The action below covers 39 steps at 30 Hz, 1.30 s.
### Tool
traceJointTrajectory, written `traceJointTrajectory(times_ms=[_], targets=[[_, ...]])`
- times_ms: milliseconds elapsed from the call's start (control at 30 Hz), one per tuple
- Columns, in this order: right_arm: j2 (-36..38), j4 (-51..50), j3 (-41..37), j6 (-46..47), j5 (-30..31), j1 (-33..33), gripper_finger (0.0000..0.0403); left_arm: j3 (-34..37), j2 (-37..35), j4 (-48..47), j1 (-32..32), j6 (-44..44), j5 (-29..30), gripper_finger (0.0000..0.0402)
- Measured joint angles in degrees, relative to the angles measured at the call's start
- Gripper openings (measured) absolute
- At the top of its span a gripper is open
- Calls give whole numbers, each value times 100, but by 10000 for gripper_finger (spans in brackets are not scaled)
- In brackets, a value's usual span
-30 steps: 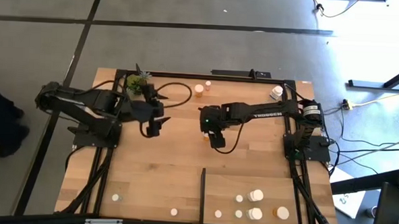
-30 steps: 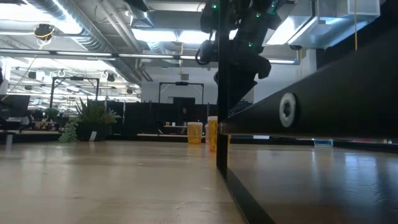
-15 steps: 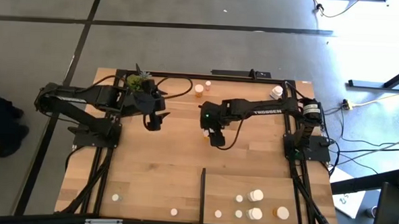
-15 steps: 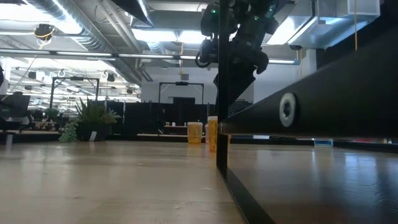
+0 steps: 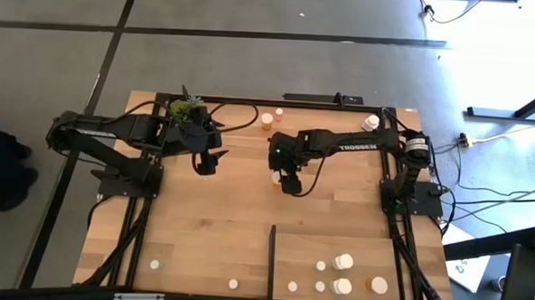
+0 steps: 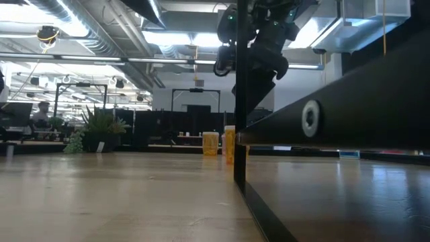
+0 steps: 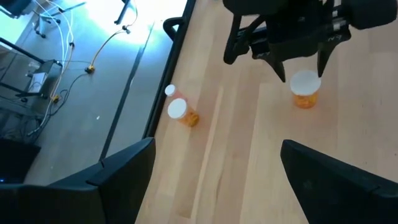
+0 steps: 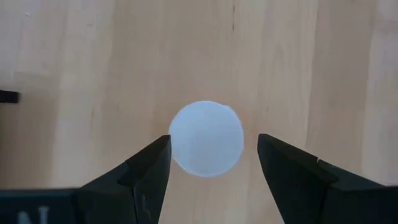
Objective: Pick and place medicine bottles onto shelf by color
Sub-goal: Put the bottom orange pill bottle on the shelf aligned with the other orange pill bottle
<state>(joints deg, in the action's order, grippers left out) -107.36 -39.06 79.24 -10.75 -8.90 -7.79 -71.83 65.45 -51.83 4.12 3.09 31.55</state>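
This is a big open-plan office floor doubling as a robotics lab — exposed silver ventilation ducts (image 6: 101,33) and long strip lights (image 6: 168,37) run under a bare ceiling, with rows of dark desks and monitors (image 6: 17,114) beyond. A person (image 6: 42,111) sits at one far desk, near a large leafy potted plant (image 6: 101,128). Underfoot is grey concrete flooring (image 5: 253,59) with dark seams — loose cables (image 5: 492,191) trail beside the black-framed light-wood worktable (image 5: 228,230).

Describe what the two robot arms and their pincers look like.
Both arms are matte black, jointed links. The right arm carries white lettering along its forearm and a green light near the wrist; black cables loop off each arm. The left pincer and right pincer each have two dark, wedge-shaped fingers.
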Motion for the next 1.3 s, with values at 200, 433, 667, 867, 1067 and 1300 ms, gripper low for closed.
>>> traceJointTrajectory(times_ms=[200, 433, 667, 867, 1067, 1300], targets=[[-104, -21, 4, -2, -13, -68, 242, 0, 0, 10, 0, -2, 0, 341], [-163, 17, 4, -4, -281, -163, 242, 0, 4, 8, 0, -2, 0, 341], [-165, 15, 4, -45, -415, -188, 242, 0, 4, 6, 0, 4, 0, 341], [-165, -6, 4, -134, -427, -186, 242, 0, 4, 4, 0, 6, 2, 341], [-165, -25, 4, -133, -426, -186, 242, 0, 4, 2, 0, 9, 2, 341], [-165, -34, 4, -136, -426, -175, 242, 0, 4, 2, 0, 12, 2, 341]])
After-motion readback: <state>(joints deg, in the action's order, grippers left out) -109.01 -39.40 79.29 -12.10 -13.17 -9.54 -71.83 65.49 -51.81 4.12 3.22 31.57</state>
